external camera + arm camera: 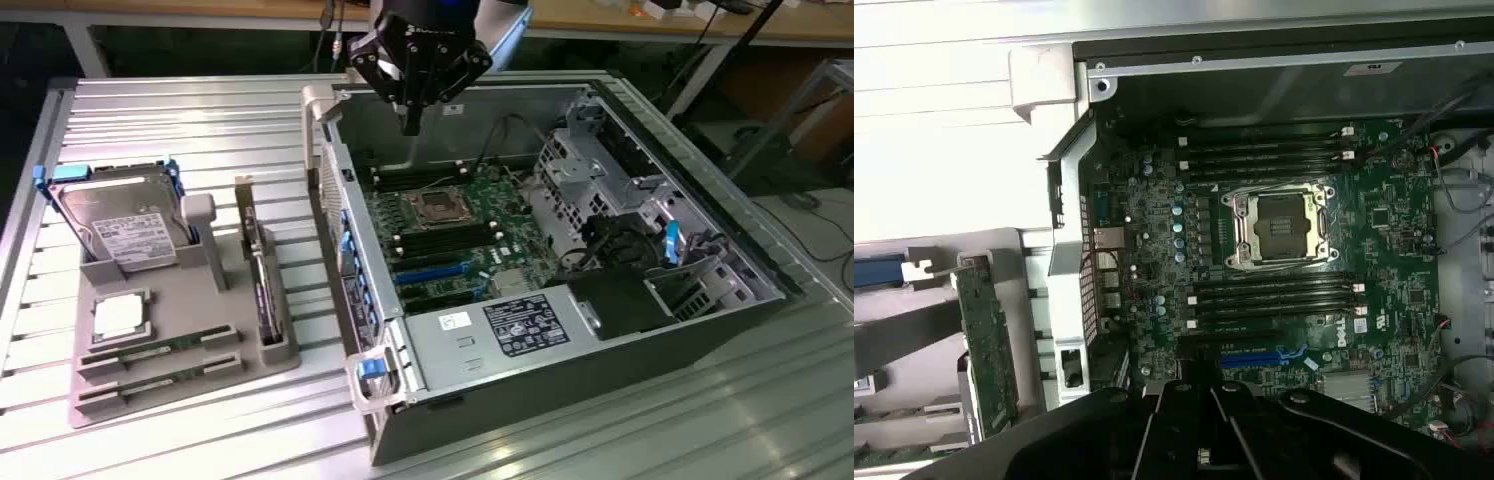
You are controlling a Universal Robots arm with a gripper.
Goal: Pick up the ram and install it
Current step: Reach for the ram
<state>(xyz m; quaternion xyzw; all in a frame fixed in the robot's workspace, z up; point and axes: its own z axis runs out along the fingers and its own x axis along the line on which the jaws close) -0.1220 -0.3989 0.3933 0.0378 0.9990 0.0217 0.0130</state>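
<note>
Grey plastic forms the parts tray (187,295) on the ribbed metal counter (174,110) at the exterior view's left. It carries a silver hard drive (127,225) standing upright between blue rails, a square CPU chip (118,315) lying flat and a tall expansion card (254,270) set on edge. In two slots along its near edge sit the ram (158,350) and a twin stick (144,388) just beside it (both sit so low that little beyond their green top edges can be made out). The open computer case (561,390) lies at the exterior view's right and holds a green motherboard (1154,230) with an open CPU socket (1279,225), rows of dark memory slots (1274,295) on both sides of it and a blue slot (1264,356). The gripper (411,125) hangs over the case's rim near its upper-left corner in the exterior view, well apart from the tray. Its fingers are pressed together with nothing between them. The arm is cut off at the exterior view's upper edge. In the wrist view the gripper's black body blocks part of the board past the blue slot, and the hard drive's label is out of sight.
</note>
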